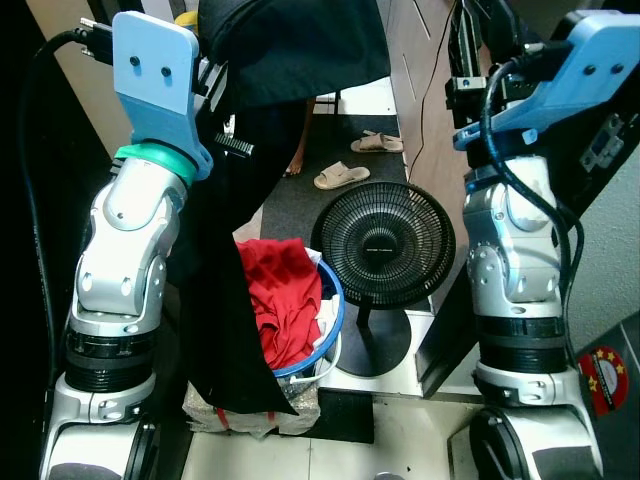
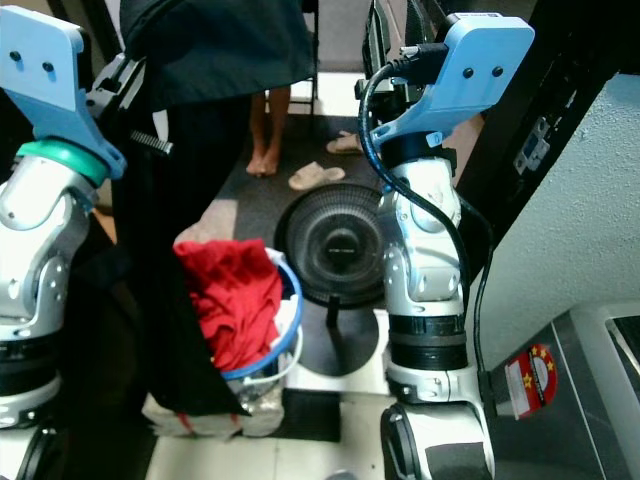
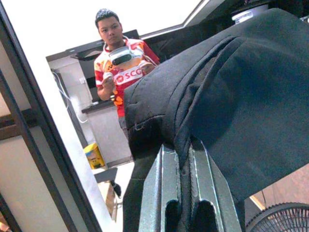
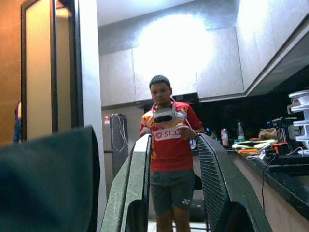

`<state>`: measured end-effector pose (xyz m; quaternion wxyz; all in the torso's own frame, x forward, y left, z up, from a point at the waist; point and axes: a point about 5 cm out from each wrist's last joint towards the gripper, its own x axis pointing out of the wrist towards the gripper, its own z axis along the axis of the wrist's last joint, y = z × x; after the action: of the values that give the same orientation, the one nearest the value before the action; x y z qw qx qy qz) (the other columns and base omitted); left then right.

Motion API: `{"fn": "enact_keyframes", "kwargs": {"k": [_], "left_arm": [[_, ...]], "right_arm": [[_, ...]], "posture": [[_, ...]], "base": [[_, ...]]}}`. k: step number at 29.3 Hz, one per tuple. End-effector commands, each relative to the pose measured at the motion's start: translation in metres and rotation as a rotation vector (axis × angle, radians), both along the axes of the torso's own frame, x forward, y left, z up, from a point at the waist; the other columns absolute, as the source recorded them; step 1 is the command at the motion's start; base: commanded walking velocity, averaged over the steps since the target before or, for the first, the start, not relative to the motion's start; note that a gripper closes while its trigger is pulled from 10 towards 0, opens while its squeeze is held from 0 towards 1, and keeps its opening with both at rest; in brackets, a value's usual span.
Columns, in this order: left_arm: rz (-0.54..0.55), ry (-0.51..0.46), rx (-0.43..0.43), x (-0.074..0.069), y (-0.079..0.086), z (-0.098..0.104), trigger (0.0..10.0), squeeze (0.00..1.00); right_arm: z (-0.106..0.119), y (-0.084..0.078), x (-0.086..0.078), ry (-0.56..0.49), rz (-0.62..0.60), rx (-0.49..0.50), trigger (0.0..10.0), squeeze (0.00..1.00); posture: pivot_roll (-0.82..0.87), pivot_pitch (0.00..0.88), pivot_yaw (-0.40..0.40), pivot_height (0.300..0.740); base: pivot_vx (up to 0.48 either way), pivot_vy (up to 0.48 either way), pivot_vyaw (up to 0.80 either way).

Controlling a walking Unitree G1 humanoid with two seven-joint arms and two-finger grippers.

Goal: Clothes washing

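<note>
The left gripper [image 3: 181, 193], raised at the upper left of the left eye frame, has its two fingers [image 3: 161, 193] pressed together on a fold of a black garment [image 1: 290, 50]. In the left wrist view the cloth is pinched between the pads and bulges over them toward the upper right of that frame. From the pinch the garment hangs straight down, so its long axis runs vertically through the left-centre of the left eye frame, with its lower end [image 1: 225, 370] hanging above the floor beside the laundry basket [image 1: 335, 300].

The basket, with a blue rim, stands at lower centre and holds red clothes [image 1: 285, 295]; it lies just to the right of the hanging cloth and below and to the right of the held end. A black fan [image 1: 383, 243] stands just beside the basket on its right.

The right gripper [image 4: 176, 193] is raised at the upper right of the right eye frame. Its fingers stand apart and hold nothing; an edge of the black garment [image 4: 48, 179] shows at the lower left of the right wrist view, near but not between them. A person [image 4: 169, 145] stands beyond in the kitchen, holding controllers.

The left arm carries the load; the right is the free arm, and the cloth lies to its left, so any supporting grasp would probably be made by reaching leftward.
</note>
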<state>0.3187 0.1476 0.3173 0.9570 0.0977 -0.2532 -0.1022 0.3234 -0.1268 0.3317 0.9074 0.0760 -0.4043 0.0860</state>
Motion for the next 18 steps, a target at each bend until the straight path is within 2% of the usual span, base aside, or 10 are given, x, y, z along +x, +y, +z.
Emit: {"fn": "enact_keyframes", "kwargs": {"k": [1,4,7,10,18], "left_arm": [[-0.004,-0.023,0.002,-0.002,-0.001,0.006,10.0,0.0],[-0.015,-0.001,0.007,-0.001,-0.004,0.001,10.0,0.0],[-0.039,0.044,-0.025,0.0,-0.007,-0.008,10.0,0.0],[-0.039,0.048,-0.03,0.0,-0.007,-0.008,10.0,0.0],[-0.033,0.052,-0.025,0.001,-0.006,-0.01,10.0,0.0]], "right_arm": [[0.005,0.002,-0.002,-0.015,0.014,0.018,10.0,0.0],[-0.002,0.005,0.0,0.014,0.032,0.033,10.0,0.0],[-0.037,0.005,0.012,0.163,0.044,0.085,10.0,0.0],[-0.041,0.004,0.013,0.182,0.042,0.092,10.0,0.0],[-0.05,-0.002,0.019,0.239,0.033,0.114,10.0,0.0]], "posture": [[0.01,0.0,0.049,0.74],[0.01,0.0,0.049,0.74],[0.01,0.0,0.048,0.74],[0.01,0.0,0.048,0.74],[0.01,0.0,0.046,0.74]], "base": [[0.0,0.0,0.0],[0.0,0.0,0.0],[0.0,0.0,0.0],[0.0,0.0,0.0],[0.0,0.0,-0.8]]}}
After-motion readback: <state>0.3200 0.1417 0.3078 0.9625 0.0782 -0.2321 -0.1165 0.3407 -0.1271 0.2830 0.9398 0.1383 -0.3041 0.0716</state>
